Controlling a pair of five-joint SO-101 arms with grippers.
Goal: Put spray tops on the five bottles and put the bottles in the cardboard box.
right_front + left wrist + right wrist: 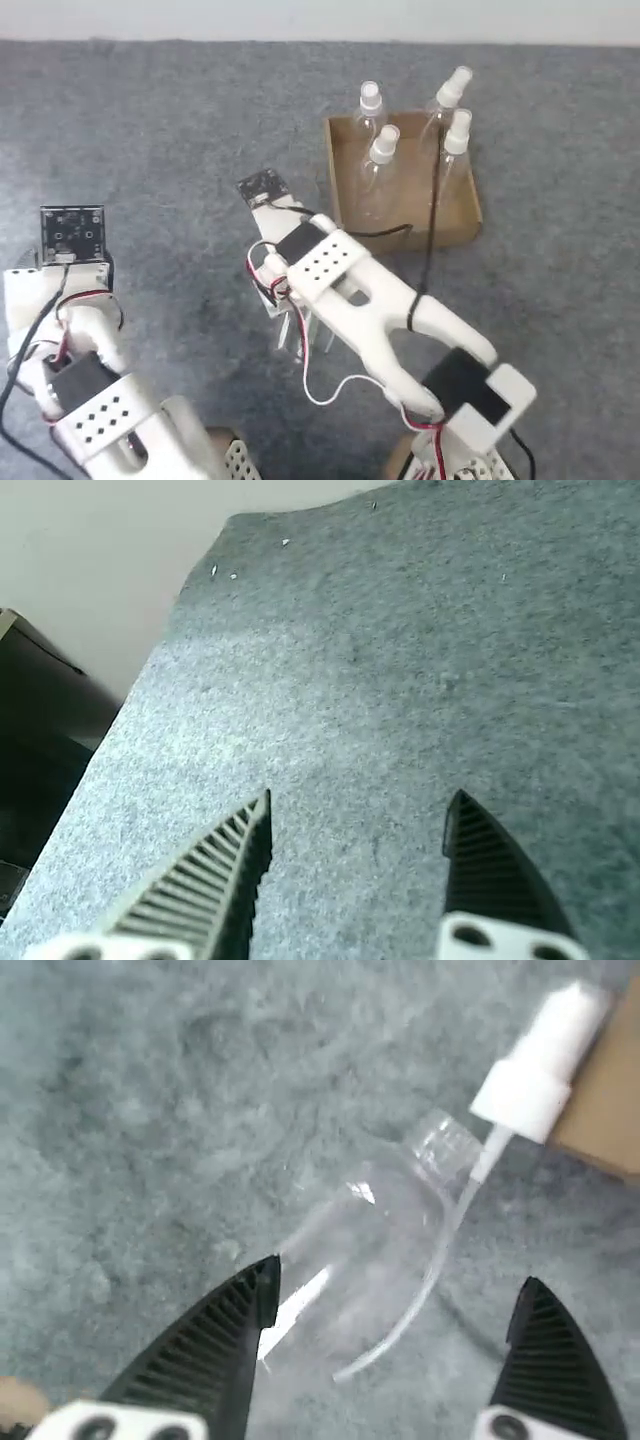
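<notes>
Table (150,130): top covered by a grey, coarse-fibred mat (420,660), mottled light and dark. High view: the mat ends along the far side in a straight line. Beyond it is a pale, plain strip (300,18), wall or floor, cannot tell which. Left wrist view: the mat's border runs slantwise, with one blunt corner. A few small white specks (285,543) lie on the mat close to that corner. Past the border, a smooth cream surface (90,550). Beside it, a dark, box-like object (40,720), detail too dim to make out.
</notes>
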